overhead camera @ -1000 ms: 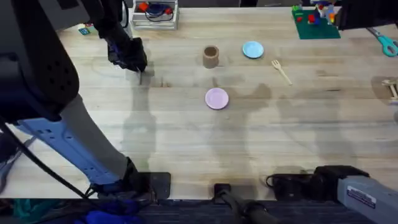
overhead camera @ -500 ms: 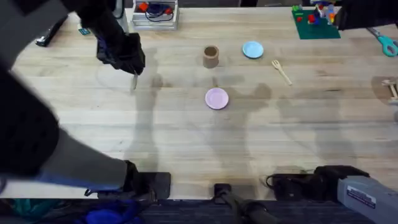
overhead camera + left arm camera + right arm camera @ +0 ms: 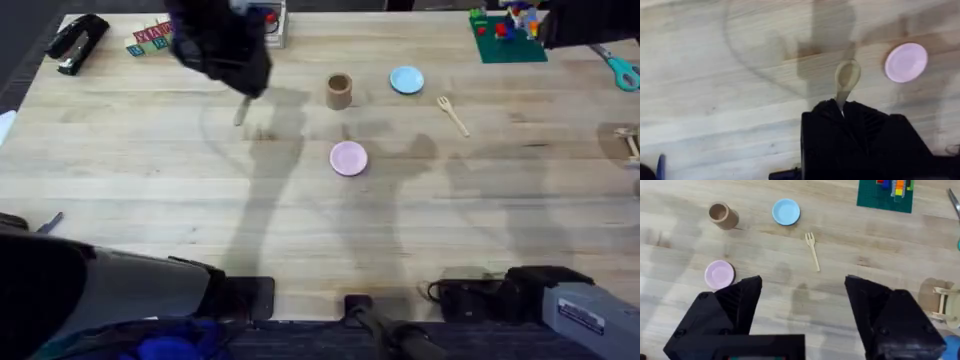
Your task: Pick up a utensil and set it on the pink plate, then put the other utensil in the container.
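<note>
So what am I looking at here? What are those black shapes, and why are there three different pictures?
You are seeing two robot arms at a wooden table, each ending in a two-finger gripper. One picture comes from a camera above the table; the other two from cameras on the arms' wrists, so each shows its own black fingers at the bottom. The left gripper is shut on a small wooden spoon, lifted off the table. The right gripper is open and holds nothing. On the table lie a pink plate, a light-blue plate, a brown cup and a wooden fork. Toys and a stapler sit along the far edge.
</note>
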Controlling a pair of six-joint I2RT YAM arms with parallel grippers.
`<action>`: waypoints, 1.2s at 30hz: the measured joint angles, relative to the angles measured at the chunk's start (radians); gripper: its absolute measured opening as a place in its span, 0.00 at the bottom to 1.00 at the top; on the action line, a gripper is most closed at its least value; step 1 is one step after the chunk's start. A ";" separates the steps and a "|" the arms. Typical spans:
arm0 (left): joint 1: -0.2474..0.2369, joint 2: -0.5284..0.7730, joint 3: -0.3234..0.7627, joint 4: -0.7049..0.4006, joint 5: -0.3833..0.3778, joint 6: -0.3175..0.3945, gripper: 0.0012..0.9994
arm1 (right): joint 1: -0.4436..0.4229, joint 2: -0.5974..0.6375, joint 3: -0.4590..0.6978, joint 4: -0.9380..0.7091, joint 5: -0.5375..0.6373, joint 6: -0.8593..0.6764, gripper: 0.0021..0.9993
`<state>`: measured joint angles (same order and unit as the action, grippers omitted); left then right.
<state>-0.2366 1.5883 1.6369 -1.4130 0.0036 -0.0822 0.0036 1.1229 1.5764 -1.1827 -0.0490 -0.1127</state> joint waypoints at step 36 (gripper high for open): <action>-0.434 0.177 0.001 0.199 0.039 -0.068 0.04 | 0.000 0.000 0.000 0.000 0.000 0.000 1.00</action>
<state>-0.6703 1.7656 1.6375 -1.2142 0.0425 -0.1504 0.0036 1.1229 1.5764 -1.1828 -0.0490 -0.1127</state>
